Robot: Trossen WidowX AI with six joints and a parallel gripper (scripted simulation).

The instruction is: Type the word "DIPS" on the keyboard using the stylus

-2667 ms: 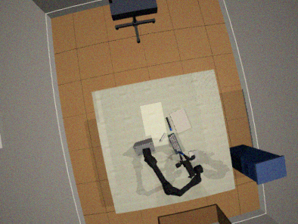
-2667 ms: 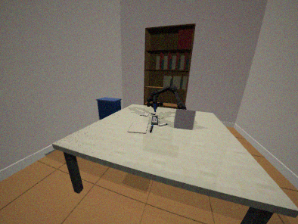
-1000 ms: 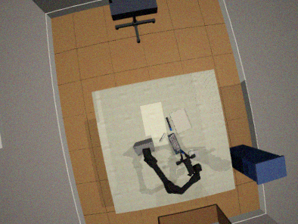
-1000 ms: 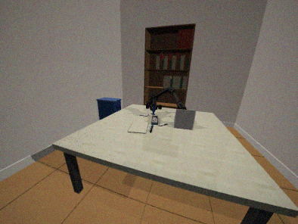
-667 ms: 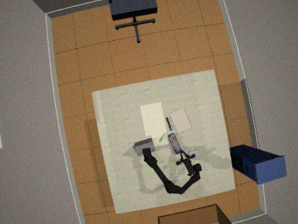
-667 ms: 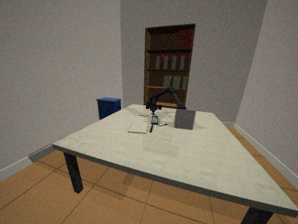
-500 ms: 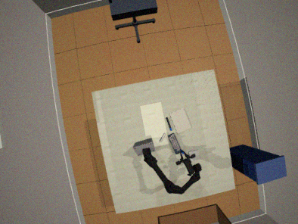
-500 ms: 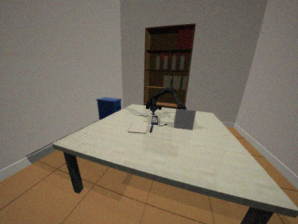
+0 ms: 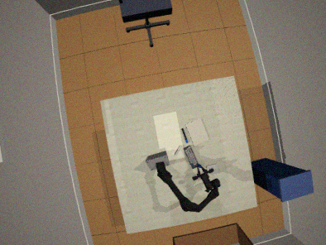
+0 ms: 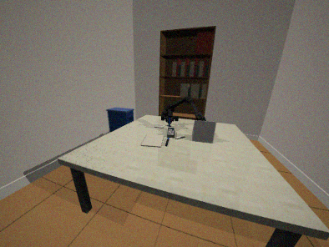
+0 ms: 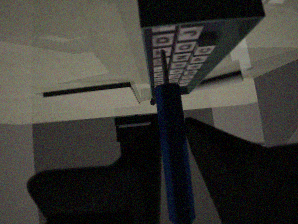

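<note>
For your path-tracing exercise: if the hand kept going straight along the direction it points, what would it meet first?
The blue stylus held in the hand leads, so its dark tip would likely strike the keyboard keys first; depth is uncertain.

keyboard [image 9: 190, 155] on table [image 9: 232, 124], notebook [image 9: 197, 132] beside

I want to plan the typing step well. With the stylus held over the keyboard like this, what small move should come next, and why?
Probably a short, firm push of the stylus straight down onto the key beneath it. The gripper is shut on the stylus, and in the wrist view its dark tip already sits over the keyboard keys; which letter is unreadable.
</note>
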